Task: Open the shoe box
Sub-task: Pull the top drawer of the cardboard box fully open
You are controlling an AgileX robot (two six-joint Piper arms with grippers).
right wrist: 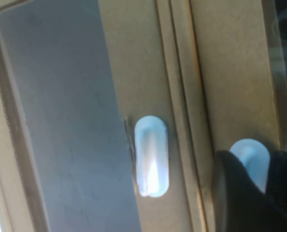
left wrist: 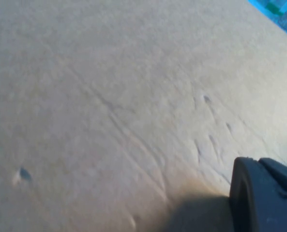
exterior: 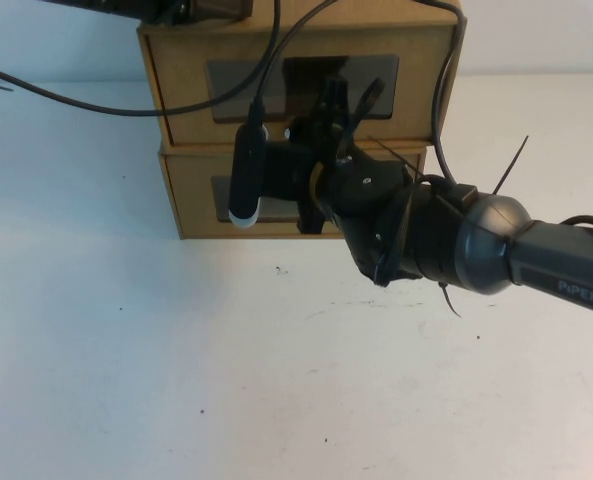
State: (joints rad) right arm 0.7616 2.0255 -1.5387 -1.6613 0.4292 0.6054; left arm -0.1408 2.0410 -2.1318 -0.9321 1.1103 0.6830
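My right gripper [exterior: 348, 100], jaws pinched on the white pull tab [right wrist: 250, 153], faces the shoe box [exterior: 176, 90] dead ahead; the pull, I judge, runs straight back. My left gripper [left wrist: 266, 193] sits close over its top.

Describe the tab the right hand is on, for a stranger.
Two cardboard shoe boxes stand stacked, the left hand on top. Each front has a white tab; the right hand grips the target tab, while the other tab sits free beside the grey window.
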